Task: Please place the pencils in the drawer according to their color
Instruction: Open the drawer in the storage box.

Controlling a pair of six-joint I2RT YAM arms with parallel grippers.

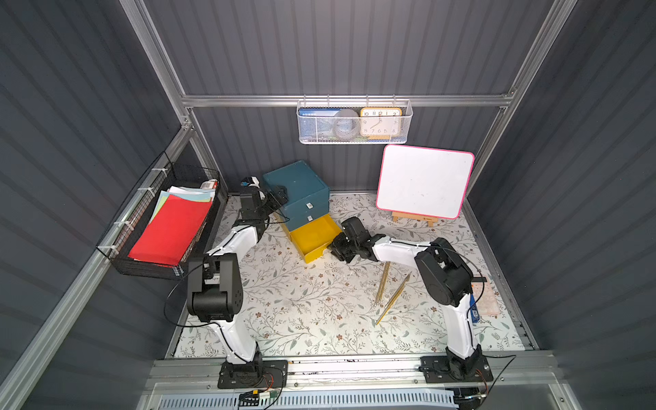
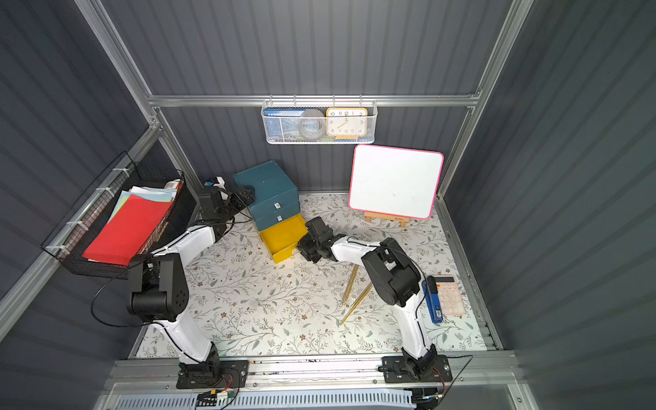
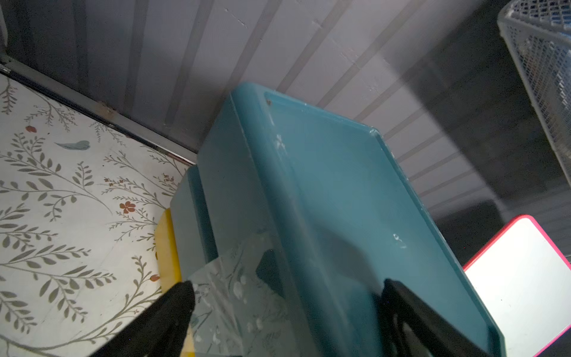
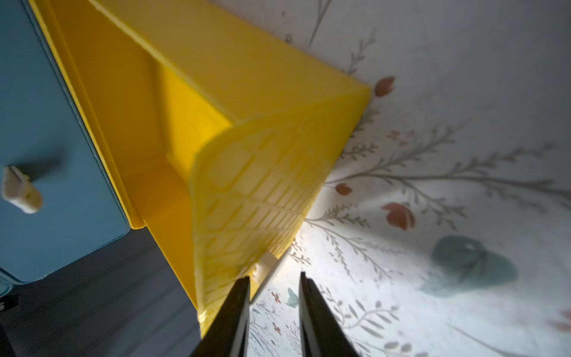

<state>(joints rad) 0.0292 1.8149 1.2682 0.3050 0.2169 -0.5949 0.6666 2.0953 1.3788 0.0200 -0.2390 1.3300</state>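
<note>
Teal cabinet [image 1: 296, 186] sat between the left claw's [image 1: 279, 198] wide jaws. The right claw [image 4: 274, 279], jaws narrowly apart and empty, faced the yellow drawer's [image 1: 310, 236] handle [image 4: 268, 262]; gold pencils [image 1: 383, 284] lay to the right of it. A careless nudge might push the drawer shut.

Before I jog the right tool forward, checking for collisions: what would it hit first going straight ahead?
Probably the small white handle on the front of the yellow plastic drawer, just beyond the right tool; depth is unclear.
</note>
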